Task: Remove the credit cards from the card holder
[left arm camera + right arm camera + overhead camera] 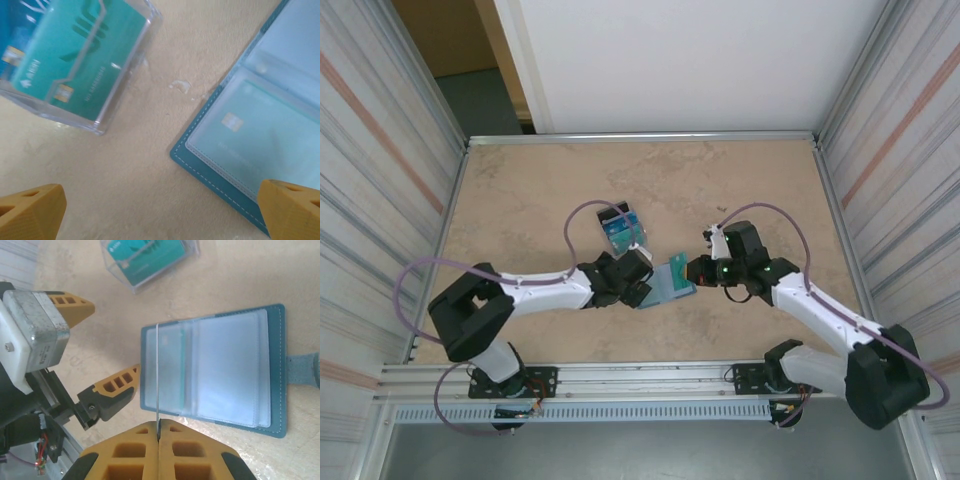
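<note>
Two grippers face each other over the middle of your table (530, 190). It has a mottled beige top framed by aluminium rails, with striped panel walls (380, 150) at either side and a white board (670, 60) at the back. The card holder (672, 280) lies open and flat between the grippers, its pale inside up. Your left gripper (638, 283) is spread wide by the holder's left edge, holding nothing. Your right gripper (159, 429) is pressed together on a thin sheet (157, 370) that stands edge-on above the holder's pockets. That sheet is a teal-green card. One teal-green credit card (250, 150) sits inside a pocket. A clear box (622, 228) of cards rests on the table just beyond the holder.
</note>
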`<state>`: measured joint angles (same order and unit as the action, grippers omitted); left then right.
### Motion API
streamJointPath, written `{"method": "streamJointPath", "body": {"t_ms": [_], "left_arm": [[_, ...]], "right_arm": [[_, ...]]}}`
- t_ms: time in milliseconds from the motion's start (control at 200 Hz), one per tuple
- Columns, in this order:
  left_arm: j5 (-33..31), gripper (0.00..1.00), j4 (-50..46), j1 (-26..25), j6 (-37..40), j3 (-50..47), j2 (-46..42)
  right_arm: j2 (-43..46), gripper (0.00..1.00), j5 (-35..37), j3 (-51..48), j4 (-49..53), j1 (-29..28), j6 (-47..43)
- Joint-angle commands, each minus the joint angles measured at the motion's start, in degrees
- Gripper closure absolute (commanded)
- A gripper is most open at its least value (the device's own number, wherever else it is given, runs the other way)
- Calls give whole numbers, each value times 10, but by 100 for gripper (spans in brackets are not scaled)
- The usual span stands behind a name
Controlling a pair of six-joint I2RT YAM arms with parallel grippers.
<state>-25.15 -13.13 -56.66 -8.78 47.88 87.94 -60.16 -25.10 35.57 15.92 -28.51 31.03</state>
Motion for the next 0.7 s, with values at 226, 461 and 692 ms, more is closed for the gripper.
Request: {"method": "streamJointPath", "body": {"t_ms": [226,461,692], "left_arm": [[-31,1,3,1,29,-27,-193],[170,1,108,78,55,-81,-315],[450,11,107,163,135,-57,-327]], "right_arm": [[73,98,66,47,61,-42,-86],[64,100,46,93,69,-67,-148],[39,100,-1,145,92,-89,-212]]}}
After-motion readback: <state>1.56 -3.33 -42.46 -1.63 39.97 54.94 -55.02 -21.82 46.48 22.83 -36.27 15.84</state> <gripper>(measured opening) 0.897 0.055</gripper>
